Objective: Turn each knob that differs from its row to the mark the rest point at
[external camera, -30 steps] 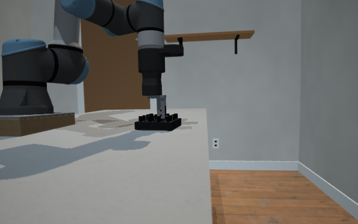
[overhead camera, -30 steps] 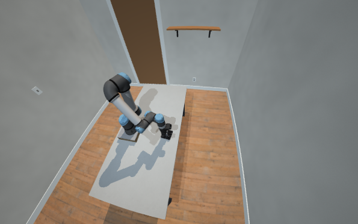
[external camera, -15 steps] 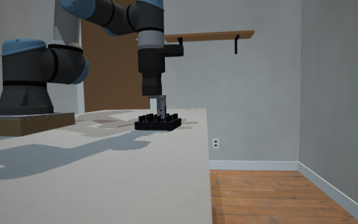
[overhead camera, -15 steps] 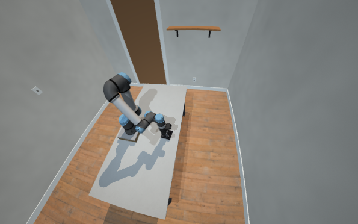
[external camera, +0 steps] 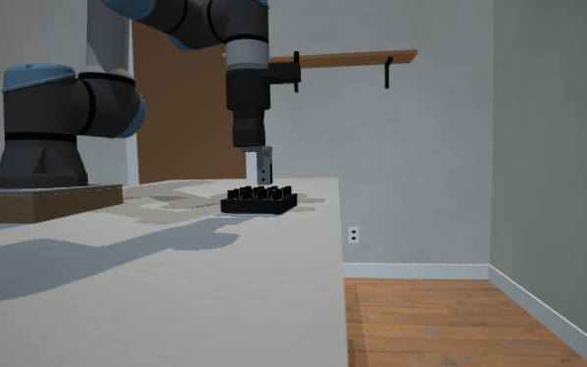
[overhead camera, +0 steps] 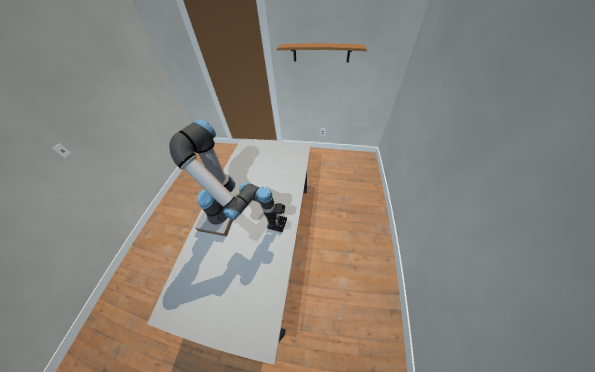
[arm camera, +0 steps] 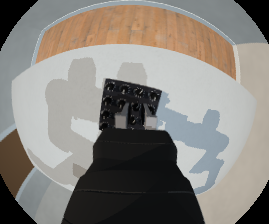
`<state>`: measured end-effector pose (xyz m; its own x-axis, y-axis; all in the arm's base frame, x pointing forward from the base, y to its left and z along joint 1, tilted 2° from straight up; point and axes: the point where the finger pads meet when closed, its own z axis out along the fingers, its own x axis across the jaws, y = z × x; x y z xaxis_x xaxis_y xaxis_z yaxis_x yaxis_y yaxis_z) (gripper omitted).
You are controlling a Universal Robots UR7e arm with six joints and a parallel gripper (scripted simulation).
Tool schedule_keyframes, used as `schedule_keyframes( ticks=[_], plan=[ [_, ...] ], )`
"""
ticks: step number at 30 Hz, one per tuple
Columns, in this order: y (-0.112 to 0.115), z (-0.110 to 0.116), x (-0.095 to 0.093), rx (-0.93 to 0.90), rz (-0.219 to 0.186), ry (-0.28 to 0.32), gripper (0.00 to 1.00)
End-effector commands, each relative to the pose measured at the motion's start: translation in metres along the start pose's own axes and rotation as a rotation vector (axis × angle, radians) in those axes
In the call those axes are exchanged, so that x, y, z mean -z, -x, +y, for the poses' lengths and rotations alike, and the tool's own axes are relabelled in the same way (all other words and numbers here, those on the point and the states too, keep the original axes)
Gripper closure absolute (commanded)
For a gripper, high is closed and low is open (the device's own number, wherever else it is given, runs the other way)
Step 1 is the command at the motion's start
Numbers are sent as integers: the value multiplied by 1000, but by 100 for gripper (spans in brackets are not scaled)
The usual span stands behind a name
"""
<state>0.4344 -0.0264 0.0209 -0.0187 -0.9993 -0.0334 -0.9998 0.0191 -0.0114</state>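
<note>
The black knob box (external camera: 259, 201) stands on its feet on the white table, near the table's right edge; it also shows in the top view (overhead camera: 278, 223) and in the wrist view (arm camera: 128, 104). Its knobs are small dark studs, and their white lines and marks are too small to read. My gripper (external camera: 264, 182) points straight down and hangs just above the knobs, over the box's middle to far rows. Its fingers stand partly apart and hold nothing. In the wrist view the gripper (arm camera: 133, 121) covers the near edge of the box.
The arm's base (external camera: 41, 187) sits on a wooden plate at the table's left side. The table edge (external camera: 339, 232) drops to the wooden floor just right of the box. A wall shelf (external camera: 352, 58) hangs far behind.
</note>
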Motion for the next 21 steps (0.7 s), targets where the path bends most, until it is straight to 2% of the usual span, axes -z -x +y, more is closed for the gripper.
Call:
schedule_keyframes(
  ticks=[1,9,21],
  plan=[
    [0,0,14,0,1,-1,54],
    [0,0,22,0,1,-1,54],
    [0,0,22,0,1,-1,54]
  ],
)
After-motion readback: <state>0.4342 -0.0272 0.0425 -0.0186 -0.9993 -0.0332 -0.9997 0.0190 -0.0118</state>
